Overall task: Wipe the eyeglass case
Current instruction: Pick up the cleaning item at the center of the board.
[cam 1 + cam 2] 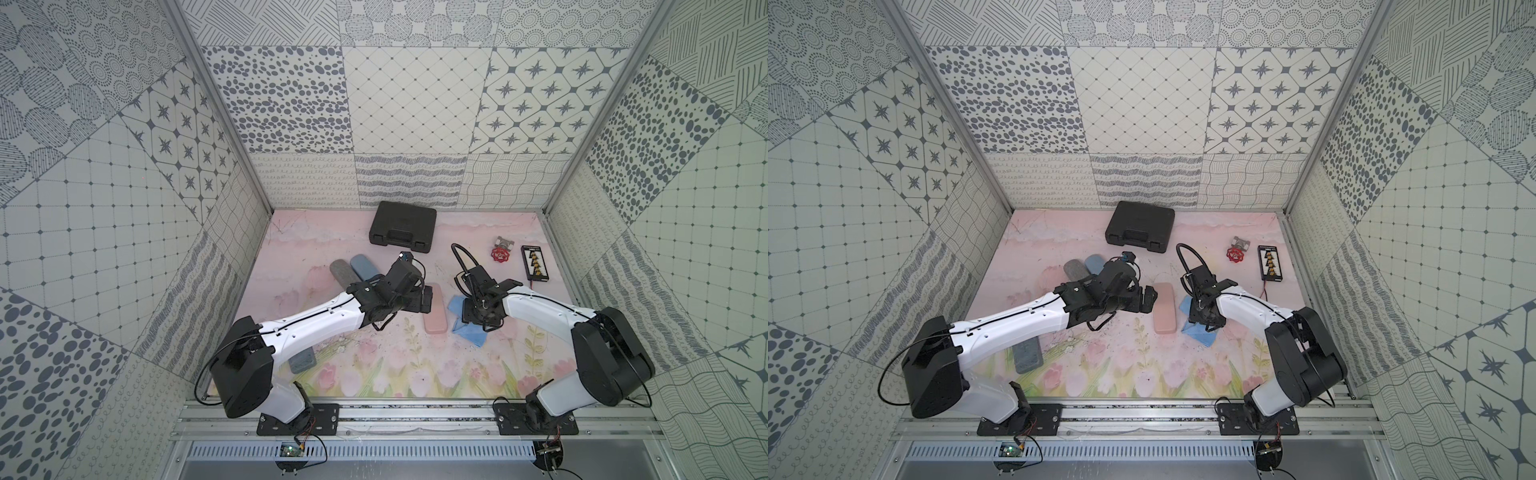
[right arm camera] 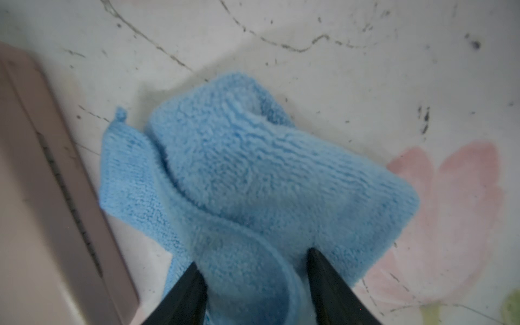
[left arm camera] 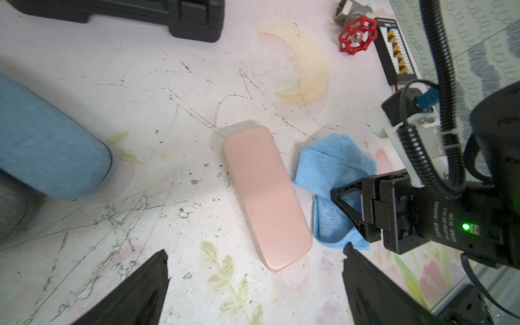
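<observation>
A pink eyeglass case (image 1: 434, 309) (image 1: 1163, 309) (image 3: 267, 197) lies closed and flat on the table's middle, with nothing gripping it. A crumpled blue cloth (image 1: 471, 334) (image 1: 1200, 336) (image 3: 334, 166) (image 2: 253, 174) rests on the table right beside it. My left gripper (image 1: 426, 301) (image 1: 1148, 300) (image 3: 254, 251) is open wide just left of the case, nothing between its fingers. My right gripper (image 1: 478, 320) (image 1: 1204, 322) (image 2: 253, 256) points down onto the cloth, its jaws apart and a fold of cloth bulging between them.
A black carry case (image 1: 403, 226) sits at the back. A red valve (image 1: 498, 253) and a black connector board (image 1: 535, 262) lie at the back right. A blue case (image 1: 363, 266) and a grey case (image 1: 343, 272) lie behind the left arm, and another grey-blue case (image 1: 302, 360) under it.
</observation>
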Motion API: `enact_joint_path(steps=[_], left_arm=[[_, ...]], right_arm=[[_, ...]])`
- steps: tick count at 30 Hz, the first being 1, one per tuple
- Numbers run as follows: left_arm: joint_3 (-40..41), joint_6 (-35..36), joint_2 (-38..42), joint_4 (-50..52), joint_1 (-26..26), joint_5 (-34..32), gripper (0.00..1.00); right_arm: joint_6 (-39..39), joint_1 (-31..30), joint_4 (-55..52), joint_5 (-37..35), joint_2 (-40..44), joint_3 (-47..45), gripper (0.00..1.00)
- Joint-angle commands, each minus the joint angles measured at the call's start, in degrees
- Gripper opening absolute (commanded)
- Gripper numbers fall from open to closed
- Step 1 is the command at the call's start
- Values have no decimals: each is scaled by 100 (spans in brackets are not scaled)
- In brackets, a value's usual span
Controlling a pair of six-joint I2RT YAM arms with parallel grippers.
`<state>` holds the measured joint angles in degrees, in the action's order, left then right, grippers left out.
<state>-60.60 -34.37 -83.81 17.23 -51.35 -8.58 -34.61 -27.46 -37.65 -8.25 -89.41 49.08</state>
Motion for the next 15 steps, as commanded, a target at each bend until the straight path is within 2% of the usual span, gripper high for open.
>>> enact_joint_path(steps=[1, 4, 8, 11, 15], left_arm=[[344, -93, 137, -596, 172, -402, 97], [362, -64, -54, -564, 178, -125, 90], [517, -203, -161, -554, 178, 39, 80], [763, -333, -81, -640, 192, 134, 75], [1019, -516, 85, -556, 272, 279, 73]], right_arm=[[228, 156, 81, -113, -407, 122, 37], [269, 179, 293, -98, -296, 68, 23], [176, -2, 421, 449, -289, 135, 10], [-185, -422, 577, 670, -358, 103, 5], [-881, -923, 847, 888, -260, 23, 3]])
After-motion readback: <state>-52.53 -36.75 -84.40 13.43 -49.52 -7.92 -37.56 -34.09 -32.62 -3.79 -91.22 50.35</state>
